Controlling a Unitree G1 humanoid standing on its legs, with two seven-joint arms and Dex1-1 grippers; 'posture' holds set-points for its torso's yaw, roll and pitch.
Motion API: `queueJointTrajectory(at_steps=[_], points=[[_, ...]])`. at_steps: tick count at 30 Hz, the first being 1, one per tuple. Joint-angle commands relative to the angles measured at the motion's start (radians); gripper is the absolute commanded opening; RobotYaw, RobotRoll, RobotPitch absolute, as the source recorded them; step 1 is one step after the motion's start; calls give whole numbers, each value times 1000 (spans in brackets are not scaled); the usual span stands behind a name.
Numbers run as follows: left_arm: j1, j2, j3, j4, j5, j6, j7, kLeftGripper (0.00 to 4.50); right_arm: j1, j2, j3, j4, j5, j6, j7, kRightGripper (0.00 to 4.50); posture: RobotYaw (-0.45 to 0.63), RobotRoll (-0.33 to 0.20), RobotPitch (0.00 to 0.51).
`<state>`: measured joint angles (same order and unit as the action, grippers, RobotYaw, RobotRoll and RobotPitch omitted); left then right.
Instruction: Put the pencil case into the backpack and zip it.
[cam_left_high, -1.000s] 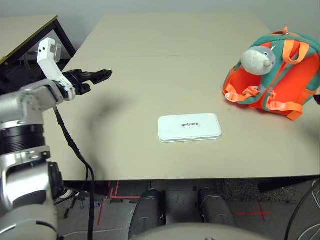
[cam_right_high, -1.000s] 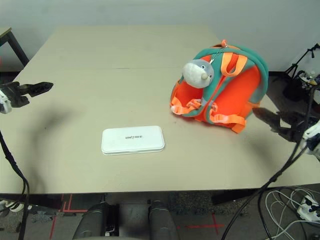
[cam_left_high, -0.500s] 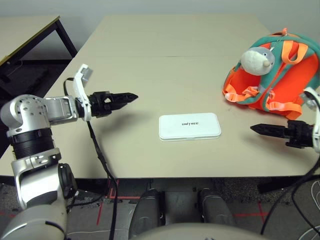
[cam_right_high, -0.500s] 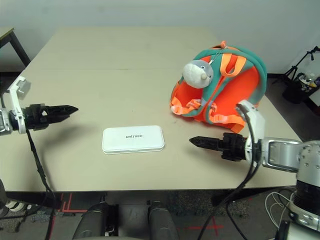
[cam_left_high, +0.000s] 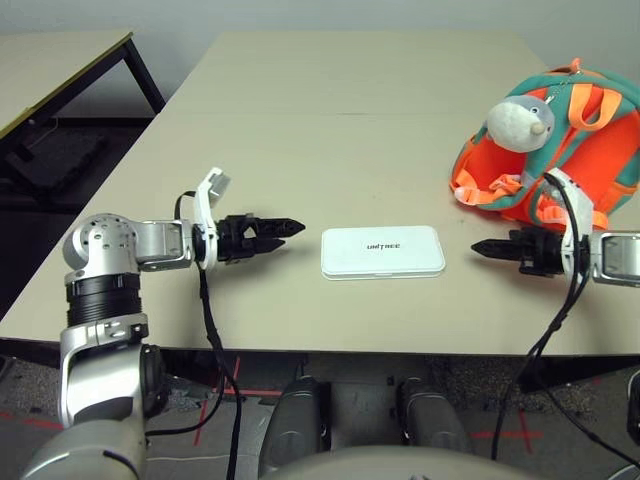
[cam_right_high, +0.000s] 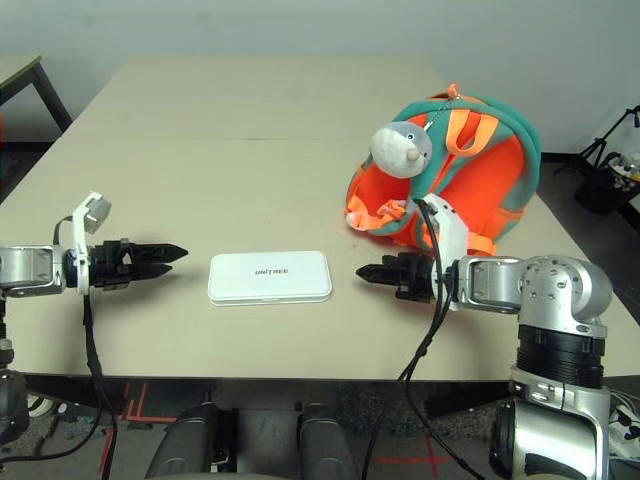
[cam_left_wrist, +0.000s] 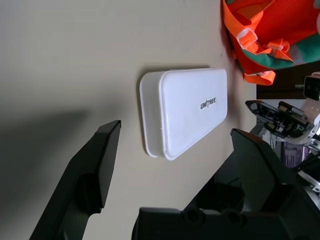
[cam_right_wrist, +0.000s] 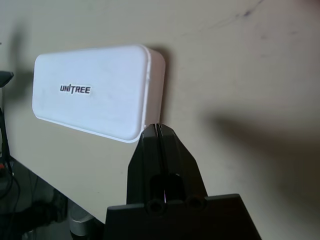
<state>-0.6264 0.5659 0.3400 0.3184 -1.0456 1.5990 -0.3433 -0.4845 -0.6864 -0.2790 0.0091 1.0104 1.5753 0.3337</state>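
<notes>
Placed the case (cam_left_high: 382, 253) flat on the table (cam_left_high: 350, 140), lettering upward and long side roughly along the near edge, presumably to present both short ends for access from either arm. Located the case between the two end effectors, outside the backpack (cam_right_high: 485, 185) and nearer to the robot. Positioned the left end effector (cam_left_high: 294, 235) beside the left short end, fingers spread wide and empty, apparently in readiness to receive that end. Positioned the right end effector (cam_right_high: 357, 271) just beyond the opposite short end, fingertips together with nothing between, possibly for use as a closed pusher or stop rather than for a grip. Set the backpack upright on the table at the robot's right, charm (cam_right_high: 400, 150) hanging on the front, well apart from the left end effector and likely out of the way of the first pickup. Could not tell the state of the zip. Judged to be at the approach stage, with insertion and zipping outstanding. Required next, by judgement: a level approach and a centred grip on the rigid shell. Risked, with uneven contact, sliding or turning the smooth case on the table, or pushing toward the near edge.
</notes>
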Motion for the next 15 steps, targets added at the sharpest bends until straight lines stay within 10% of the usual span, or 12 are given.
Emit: queueJointTrajectory(at_steps=[1,15], points=[[-8,-20,-7,30,58,13,-7,4500,-7,26,28,-6,-25,39,-20,22,-3,0,74],[-46,-57,-39,157,143,15,-79,4500,-20,111,41,-10,-178,17,-41,22,-16,0,86]])
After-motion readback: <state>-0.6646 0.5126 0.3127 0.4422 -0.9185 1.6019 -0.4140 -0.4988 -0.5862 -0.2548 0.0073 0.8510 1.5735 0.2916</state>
